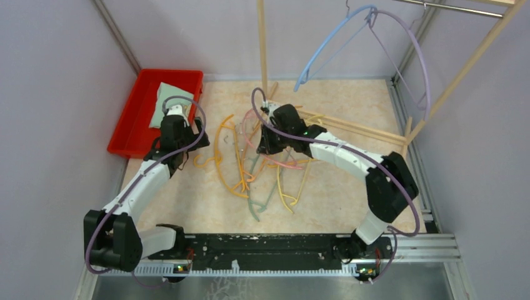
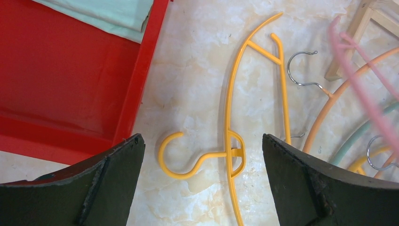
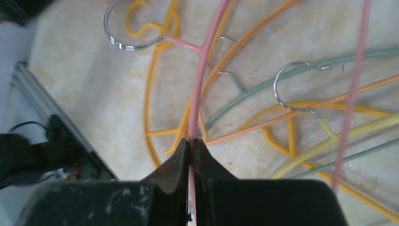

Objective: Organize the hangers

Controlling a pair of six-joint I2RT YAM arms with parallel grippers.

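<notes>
While the right end effector pinches the thin pink plastic hanger, that hanger is held up above the tangled heap of coloured hangers on the marbled surface; lower now and neighbouring metal hooks could snag and drag along, or the slim bar slip free; left end effector, spread wide, hovers over a yellow-orange plastic hanger beside the red plastic tray; wooden rack pole close behind.

text: none legible | labels: none | brands: none | numbers: none | signs: none
</notes>
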